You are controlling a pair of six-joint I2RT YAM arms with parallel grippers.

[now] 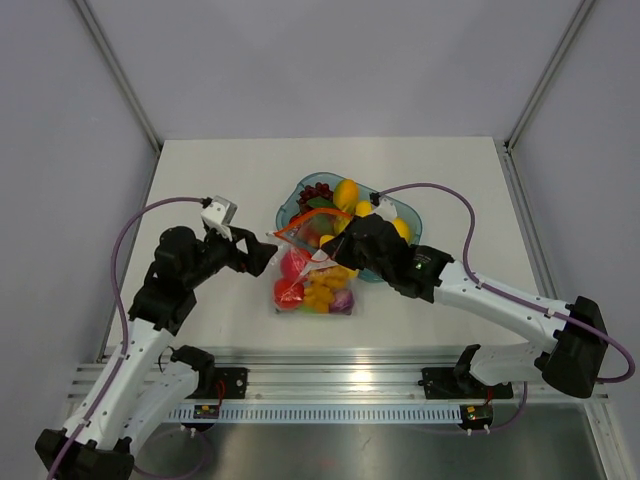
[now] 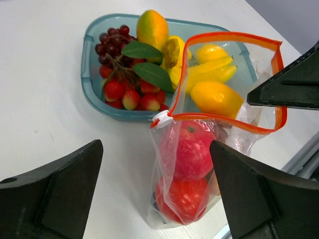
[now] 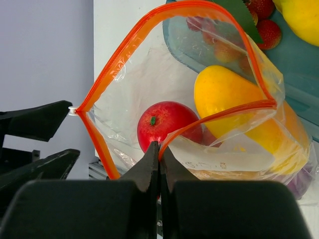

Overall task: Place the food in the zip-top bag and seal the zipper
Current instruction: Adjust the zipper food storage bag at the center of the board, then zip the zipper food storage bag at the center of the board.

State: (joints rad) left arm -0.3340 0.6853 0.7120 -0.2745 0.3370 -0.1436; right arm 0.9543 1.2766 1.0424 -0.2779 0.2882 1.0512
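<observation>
Zip-top bag [image 1: 313, 285] held upright just in front of blue-ish tray [image 1: 285, 212]. Long axis up-and-down, closed bottom down, mouth open upward. Zipper [image 3: 132, 42] pulled open into a wide loop, white slider [image 2: 162, 119] at the corner nearest the left arm. Right jaws pressed together, pinching one zipper lip abt mid-span. Left jaws spread wide, gripping nothing, slider corner just off the tips, bag ahead of them. Food [image 3: 162, 122] inside: red apple, more red, yellow/orange bits, purple at the bottom. Grapes, strawberries, yellow fruit in tray. Faint print on bag film, too blurry to read.
</observation>
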